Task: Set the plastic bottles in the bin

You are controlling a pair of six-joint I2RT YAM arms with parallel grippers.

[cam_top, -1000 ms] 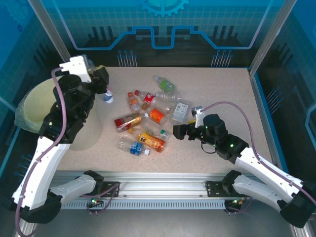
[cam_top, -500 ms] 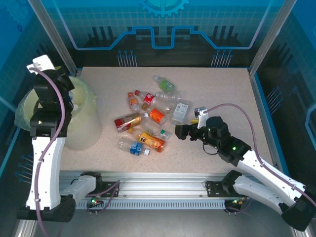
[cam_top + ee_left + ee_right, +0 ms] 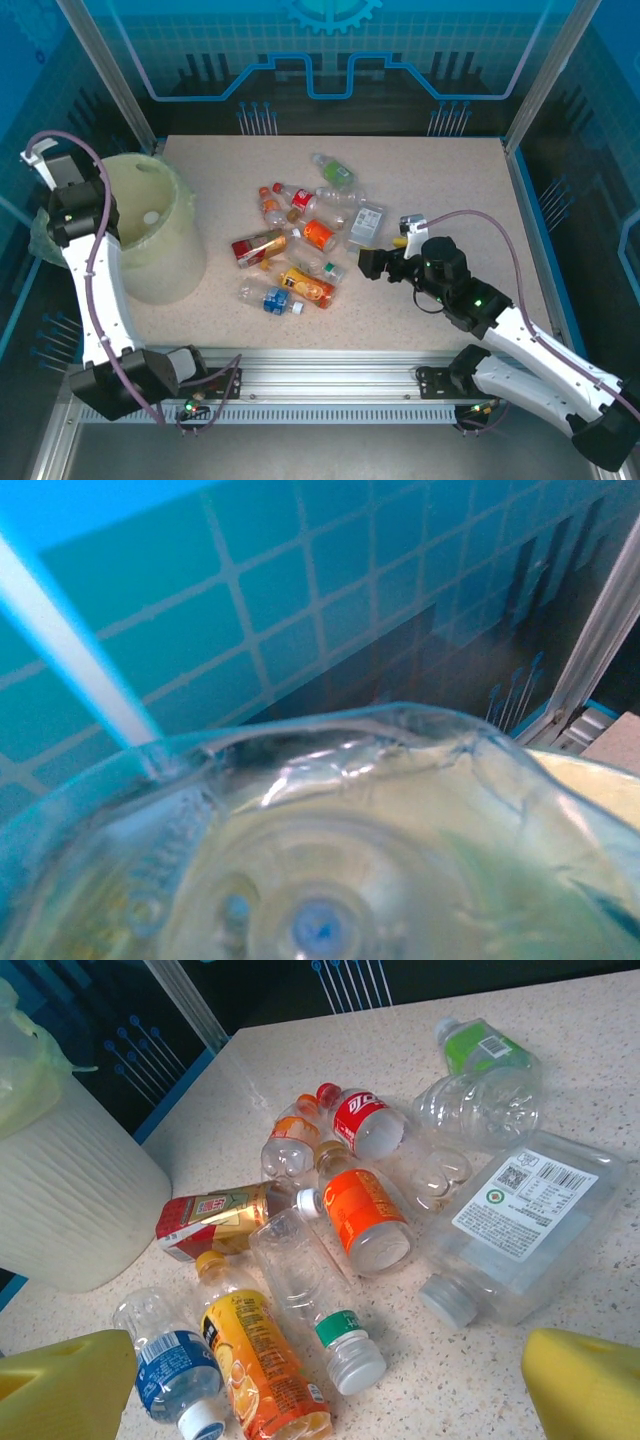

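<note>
Several plastic bottles lie in a pile mid-table [image 3: 305, 240]. In the right wrist view I pick out an orange-labelled bottle [image 3: 365, 1215], a yellow-labelled bottle [image 3: 255, 1370], a blue-labelled bottle [image 3: 170, 1365] and a clear bottle with a green band [image 3: 310, 1290]. My right gripper [image 3: 368, 263] [image 3: 325, 1400] stands open just right of the pile, holding nothing. The cream bin [image 3: 165, 260] [image 3: 70, 1200] stands at the left, a white round piece [image 3: 150, 216] inside. My left gripper [image 3: 68, 195] hangs at the bin's left rim. In the left wrist view, blurred clear plastic [image 3: 330, 810] hides its fingers.
A large square clear bottle with a white label [image 3: 520, 1225] and a green-labelled bottle [image 3: 480, 1045] lie at the pile's right and far side. Bare tabletop [image 3: 450, 180] stretches right of the pile. Metal frame posts and blue walls close in the table.
My left arm swung from the table, where it held a small bottle, across the bin to its left rim; that bottle no longer shows from above. My right gripper barely shifted.
</note>
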